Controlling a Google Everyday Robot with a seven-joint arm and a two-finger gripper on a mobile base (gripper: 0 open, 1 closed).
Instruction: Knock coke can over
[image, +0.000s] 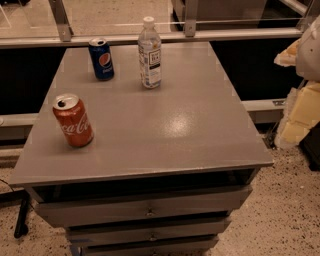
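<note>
The coke can (73, 120) is red-orange with white script and a silver top. It stands upright near the left edge of the grey table top (165, 125), towards the front. My gripper (296, 120) shows as pale cream parts at the right edge of the view. It is off the table's right side, far from the can and touching nothing on the table.
A blue Pepsi can (101, 59) stands upright at the back left. A clear plastic bottle with a white cap (149, 53) stands at the back middle. The table has drawers (150, 210) below its front edge. A glass railing (150, 30) runs behind it.
</note>
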